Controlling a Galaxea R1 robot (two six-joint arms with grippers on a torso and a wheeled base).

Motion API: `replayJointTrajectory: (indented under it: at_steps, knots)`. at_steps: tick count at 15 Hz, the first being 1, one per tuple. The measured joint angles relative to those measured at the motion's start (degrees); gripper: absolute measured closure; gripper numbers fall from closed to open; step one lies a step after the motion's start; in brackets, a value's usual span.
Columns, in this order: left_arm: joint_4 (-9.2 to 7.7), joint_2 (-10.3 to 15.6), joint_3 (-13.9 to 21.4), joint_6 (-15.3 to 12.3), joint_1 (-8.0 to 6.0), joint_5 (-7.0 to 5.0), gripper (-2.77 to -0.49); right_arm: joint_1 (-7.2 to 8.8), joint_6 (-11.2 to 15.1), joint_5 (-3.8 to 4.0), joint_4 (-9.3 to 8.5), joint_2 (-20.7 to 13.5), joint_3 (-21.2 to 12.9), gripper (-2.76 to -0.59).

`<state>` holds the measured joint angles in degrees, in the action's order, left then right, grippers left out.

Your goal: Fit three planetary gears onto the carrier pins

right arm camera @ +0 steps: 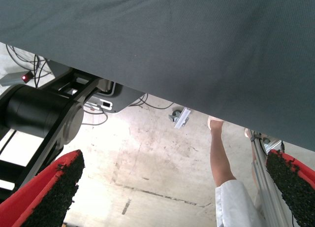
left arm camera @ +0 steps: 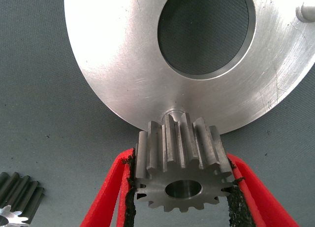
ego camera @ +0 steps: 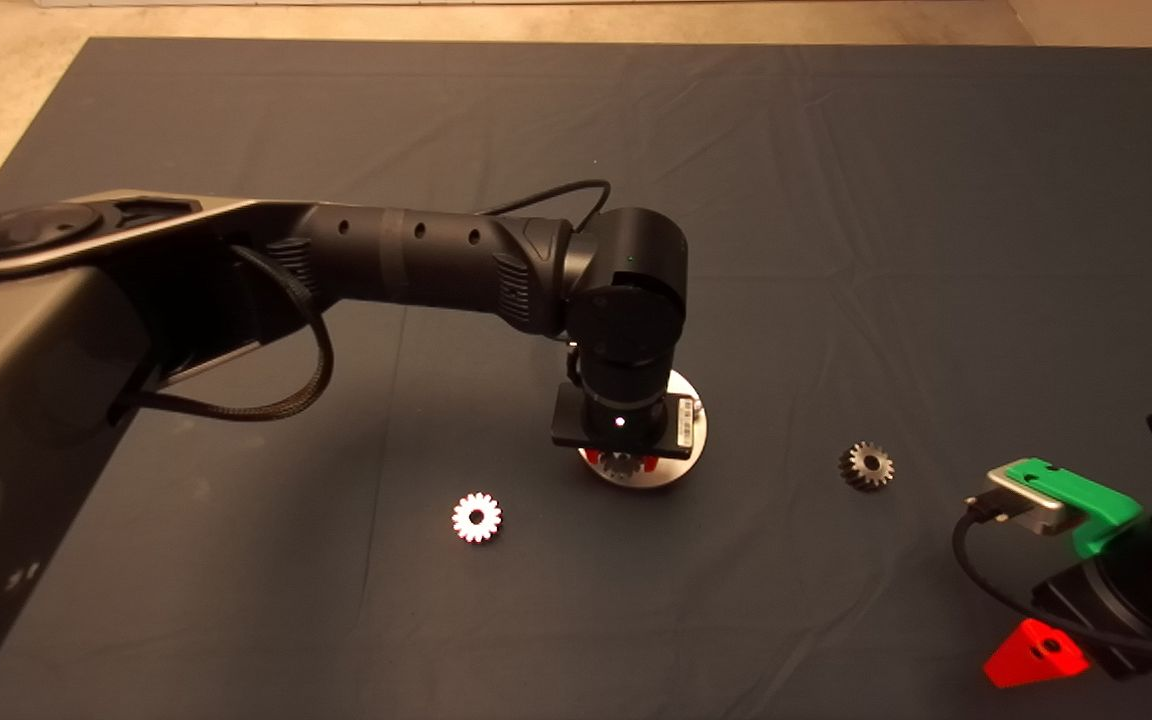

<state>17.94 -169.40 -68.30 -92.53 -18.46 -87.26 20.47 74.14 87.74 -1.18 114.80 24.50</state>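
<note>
The right tool [ego camera: 1036, 655] waits at the lower right edge of the head view, about 4 o'clock from the disc. Its pads [right arm camera: 54, 192] stand wide apart with nothing between them, and its wrist view looks past the mat's edge [right arm camera: 162, 96] to the floor [right arm camera: 147, 173], where a person's leg [right arm camera: 221, 163] shows.

Next out, a pale gear [ego camera: 477, 517] lies flat on the mat [ego camera: 836, 200] at roughly 8 o'clock from the disc; its edge also shows in a corner of the left wrist view [left arm camera: 17, 197]. A darker gear [ego camera: 867, 465] lies at about 3 o'clock from the disc, well apart from it and nearer the right tool.

At the mat's middle the left arm [ego camera: 416, 262] reaches in from the left, and the left tool [ego camera: 622, 462] hangs over the disc [ego camera: 678, 470], hiding most of it from above. In the wrist view its two red fingers [left arm camera: 110, 192] clamp a third gear [left arm camera: 183, 168] by its toothed flanks, centre hole towards the camera. That gear sits at the disc's rim [left arm camera: 123, 74], right in front of a short pin [left arm camera: 173, 113]; I cannot tell whether it touches the pin. A second pin [left arm camera: 306, 13] stands near the rim further round, beyond the disc's large centre hole [left arm camera: 206, 32]. The third pin is not visible.
</note>
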Motion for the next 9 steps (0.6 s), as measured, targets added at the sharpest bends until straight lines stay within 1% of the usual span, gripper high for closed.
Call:
replayJointTrajectory:
  at_steps: [7, 9]
  knots:
    - [-0.30, -0.10, -0.27, 0.22, -0.01, 0.09, -0.99, 0.00, 0.00, 0.00, -0.02, 0.00, 0.00, -2.75]
    - [-0.31, -0.26, -0.27, 0.22, -0.12, -0.09, -0.99, 0.00, 0.00, 0.00, -0.02, 0.02, 0.00, -2.75]
